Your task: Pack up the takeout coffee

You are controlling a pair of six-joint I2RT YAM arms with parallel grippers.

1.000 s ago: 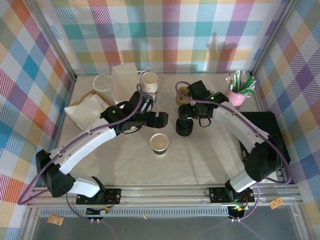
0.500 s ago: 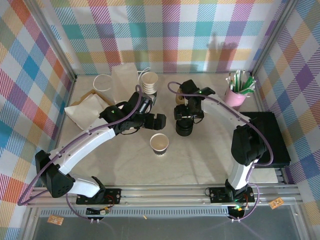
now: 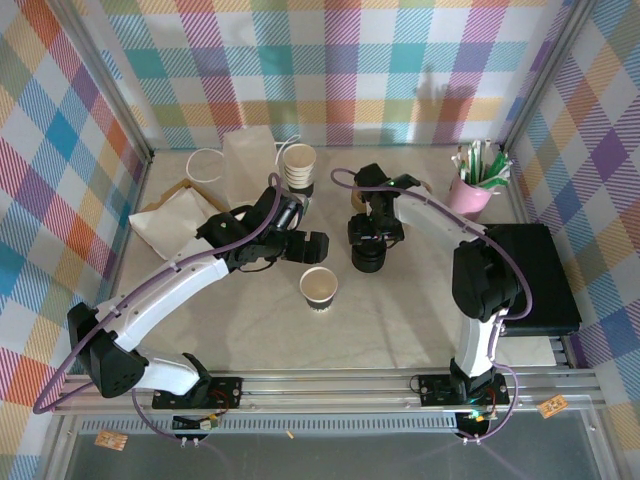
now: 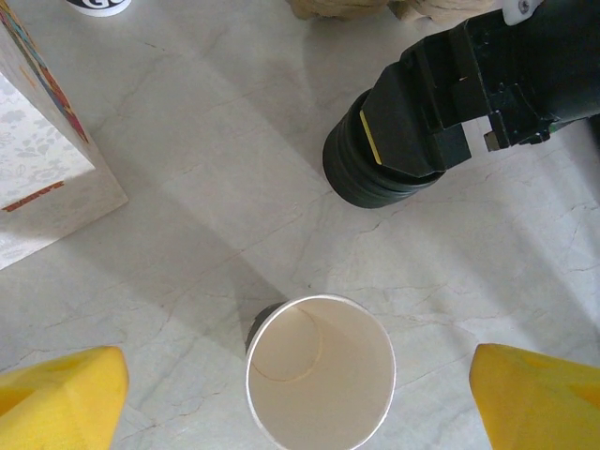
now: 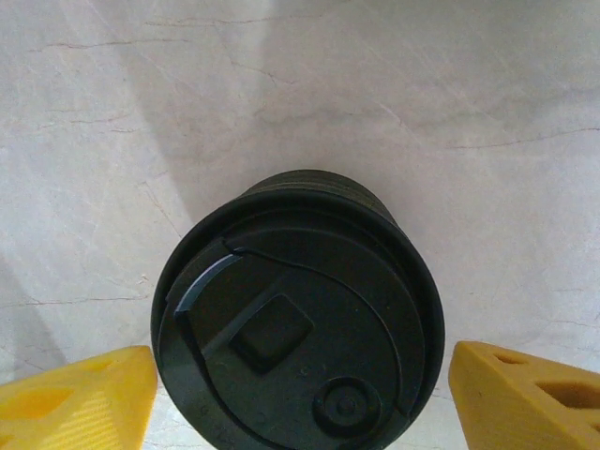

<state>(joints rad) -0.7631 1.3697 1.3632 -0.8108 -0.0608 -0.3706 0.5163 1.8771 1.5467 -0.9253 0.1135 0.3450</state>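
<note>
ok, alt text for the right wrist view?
A stack of black lids seen from straight above, standing on a pale marbled table. The right gripper straddles it, with a yellow fingertip in each bottom corner.

- Cup [image 3: 319,287]: cream, black lower band.
- Lids [image 5: 295,314]: black.
- Fingers [image 5: 80,394]: yellow.
- Walls [image 3: 400,60]: pastel plaid.
- Table [image 3: 400,320]: pale veined marble.
- Holder [image 3: 470,196]: pink.
</note>
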